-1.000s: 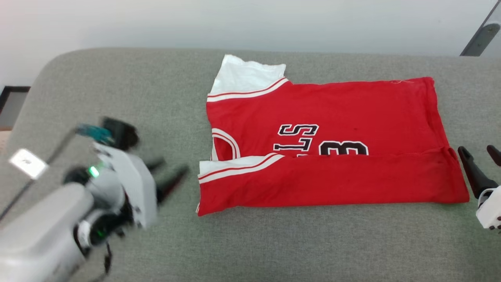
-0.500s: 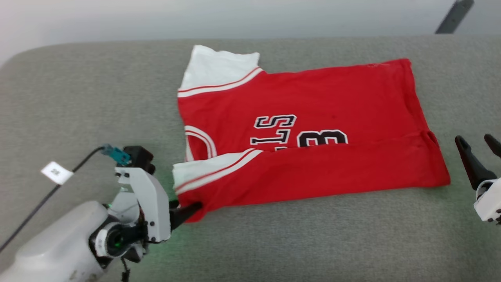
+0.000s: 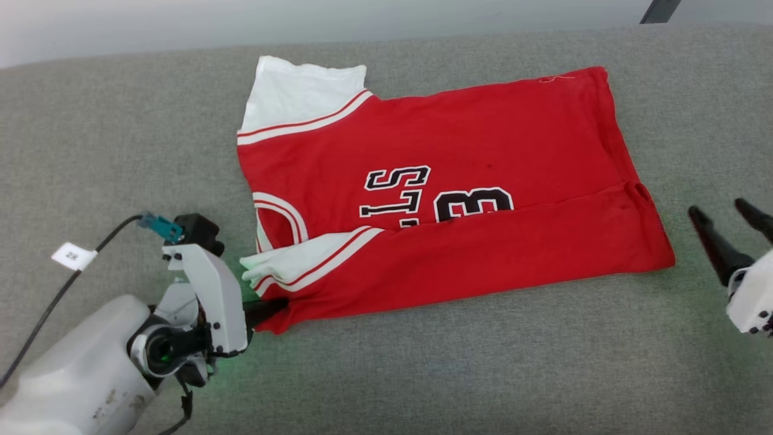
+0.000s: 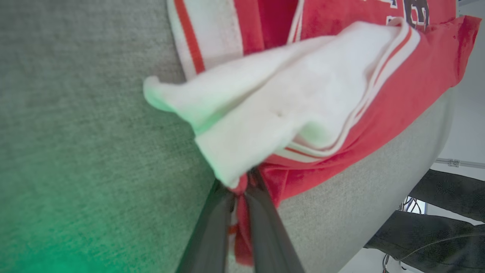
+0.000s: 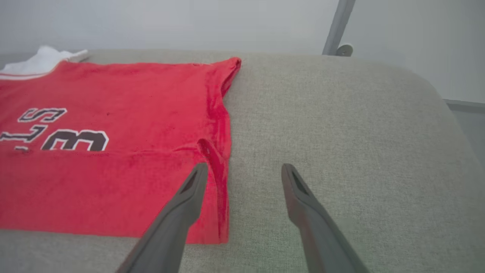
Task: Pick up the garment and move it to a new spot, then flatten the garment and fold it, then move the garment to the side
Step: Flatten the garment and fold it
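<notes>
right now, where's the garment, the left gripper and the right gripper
garment [image 3: 453, 139], head view, on the red cloth above the lettering
left gripper [image 4: 242, 184], left wrist view, between the tips of its jaws, shut on the garment's corner
right gripper [image 5: 245, 167], right wrist view, midway between its open jaws

I see the garment [image 3: 459, 151] red, with white sleeves at its 10 and 8 o'clock, red-and-white striped trim, black white-edged lettering. The upholstered surface [image 3: 423, 374] under it is plain grey weave.
</notes>
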You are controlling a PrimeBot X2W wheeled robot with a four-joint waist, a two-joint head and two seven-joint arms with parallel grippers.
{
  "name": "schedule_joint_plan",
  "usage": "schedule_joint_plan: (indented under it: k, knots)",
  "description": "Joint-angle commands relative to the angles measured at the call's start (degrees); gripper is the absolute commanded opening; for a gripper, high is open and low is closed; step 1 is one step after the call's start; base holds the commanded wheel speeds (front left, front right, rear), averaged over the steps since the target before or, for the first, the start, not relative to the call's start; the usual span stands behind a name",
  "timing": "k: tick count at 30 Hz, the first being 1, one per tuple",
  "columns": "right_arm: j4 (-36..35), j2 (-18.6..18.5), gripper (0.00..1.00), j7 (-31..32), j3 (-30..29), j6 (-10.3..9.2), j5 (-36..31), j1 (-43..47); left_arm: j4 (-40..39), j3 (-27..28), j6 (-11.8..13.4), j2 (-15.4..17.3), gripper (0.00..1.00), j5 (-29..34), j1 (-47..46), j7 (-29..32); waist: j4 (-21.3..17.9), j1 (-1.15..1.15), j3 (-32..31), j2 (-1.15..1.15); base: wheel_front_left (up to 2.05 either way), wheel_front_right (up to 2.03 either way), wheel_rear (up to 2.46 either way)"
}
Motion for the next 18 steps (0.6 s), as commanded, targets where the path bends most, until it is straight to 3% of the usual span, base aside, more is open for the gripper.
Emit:
schedule_joint_plan:
  k: [1,7,15,16,17,18]
  knots:
    - [-0.2,-1.4,1.0,3.2,2.6,-0.09,-0.3,-1.6,0.9,-1.7,0.0,-3.0,0.0,0.8,1.2,-0.1,0.4,0.0,0.1,0.0,0.0,0.0,0.0]
    - [1.9,-5.4,1.0,17.4,10.3,-0.09,2.0,-6.8,0.6,-2.6,-1.0,-3.9,0.0,3.3,-0.6,-1.1,1.8,0.0,1.4,0.0,0.0,0.0,0.0]
    - [8.9,-4.9,1.0,24.0,16.0,-0.09,3.5,-12.3,0.8,-3.0,-1.9,-5.1,0.0,4.8,-1.7,-2.2,3.4,0.0,3.0,0.0,0.0,0.0,0.0]
    - [10.2,-4.7,0.96,23.9,16.2,-0.09,3.7,-12.7,0.9,-3.0,-1.9,-5.4,0.0,5.1,-1.9,-2.3,3.6,0.0,3.1,0.0,0.0,0.0,0.0]
    - [11.2,-4.5,0.53,24.1,16.9,-0.09,3.9,-13.0,1.1,-3.1,-2.0,-5.5,0.0,5.1,-2.0,-2.6,3.8,0.0,3.1,0.0,0.0,0.0,0.0]
    - [12.0,-4.3,0.35,23.8,17.5,-0.09,4.0,-13.1,1.3,-3.1,-2.1,-5.7,0.0,5.2,-2.0,-2.7,3.9,0.0,3.1,0.0,0.0,0.0,0.0]
